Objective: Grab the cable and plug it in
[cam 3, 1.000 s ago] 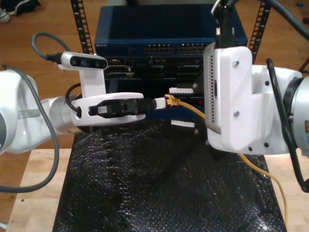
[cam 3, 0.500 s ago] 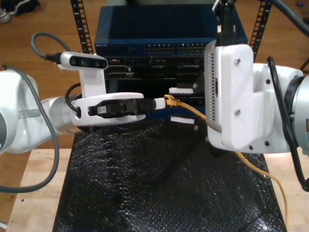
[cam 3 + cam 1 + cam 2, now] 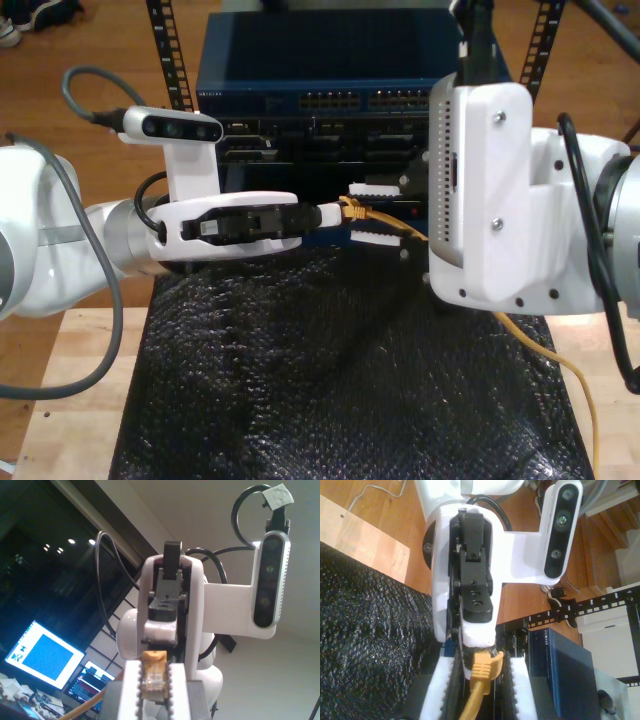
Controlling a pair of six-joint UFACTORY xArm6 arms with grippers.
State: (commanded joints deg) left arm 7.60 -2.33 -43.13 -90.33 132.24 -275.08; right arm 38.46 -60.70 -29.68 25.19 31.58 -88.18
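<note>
The yellow cable (image 3: 352, 208) hangs in mid-air in front of the rack and trails off toward the exterior view's right. My first gripper (image 3: 335, 213), reaching in from the exterior view's left, is shut on the cable's tip. The first wrist view shows the clear plug (image 3: 152, 680) pinched between its toothed fingers (image 3: 131, 690). My second gripper (image 3: 375, 213) comes in from the exterior view's right. It stands open, with its toothed fingers (image 3: 437, 695) either side of the cable (image 3: 481, 672) just behind the yellow boot, and a gap shows on each side.
A blue network switch (image 3: 330, 60) with rows of ports (image 3: 330, 100) sits in the rack right behind both grippers. Black bubble-wrap matting (image 3: 330, 380) covers the wooden table (image 3: 70, 400) below. Thick black and grey arm cables loop near both wrists.
My second gripper's toothed fingers have drawn closer together around the cable, and its wrist has shifted slightly up. The first gripper and the plug have stayed put.
</note>
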